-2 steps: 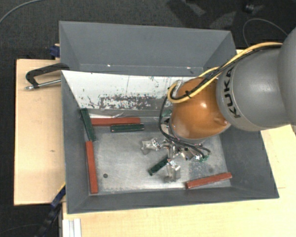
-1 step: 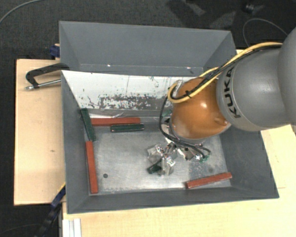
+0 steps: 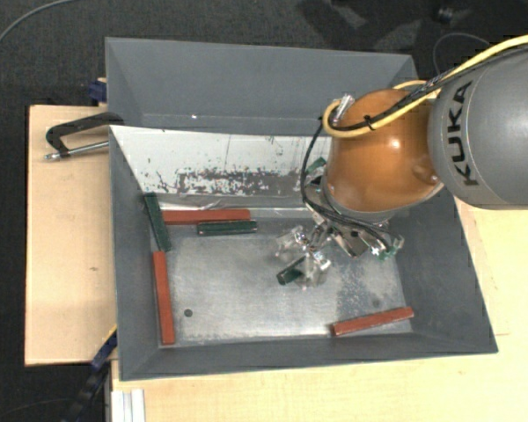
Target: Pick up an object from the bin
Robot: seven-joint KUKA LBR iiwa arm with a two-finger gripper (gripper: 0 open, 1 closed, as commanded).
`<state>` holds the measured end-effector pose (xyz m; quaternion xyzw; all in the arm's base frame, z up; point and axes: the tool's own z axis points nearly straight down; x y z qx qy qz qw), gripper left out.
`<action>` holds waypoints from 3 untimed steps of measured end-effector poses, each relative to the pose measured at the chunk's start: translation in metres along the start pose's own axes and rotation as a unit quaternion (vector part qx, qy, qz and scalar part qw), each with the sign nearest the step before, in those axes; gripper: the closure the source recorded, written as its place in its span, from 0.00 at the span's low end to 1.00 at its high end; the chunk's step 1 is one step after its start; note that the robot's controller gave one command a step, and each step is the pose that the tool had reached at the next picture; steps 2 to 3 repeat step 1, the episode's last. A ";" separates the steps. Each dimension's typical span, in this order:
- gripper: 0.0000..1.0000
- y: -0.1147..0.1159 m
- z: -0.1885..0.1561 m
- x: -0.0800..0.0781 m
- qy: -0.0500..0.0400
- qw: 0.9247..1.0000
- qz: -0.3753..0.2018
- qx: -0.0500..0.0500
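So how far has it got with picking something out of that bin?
Nothing looks lifted yet. The reach looks done: the jaws are low in the bin, right at a small dark green block near the middle; whether they grip it I cannot tell. Left: raise it clear. The red bars and green bars lie near the edges.

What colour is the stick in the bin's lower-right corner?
The stick is red; camera view.
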<state>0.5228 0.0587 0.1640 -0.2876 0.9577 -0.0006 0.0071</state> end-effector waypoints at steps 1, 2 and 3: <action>1.00 0.000 -0.016 -0.002 0.002 1.000 0.000 -0.001; 1.00 0.000 -0.016 -0.002 0.002 1.000 0.000 -0.001; 1.00 0.000 -0.016 -0.002 0.002 1.000 0.000 -0.001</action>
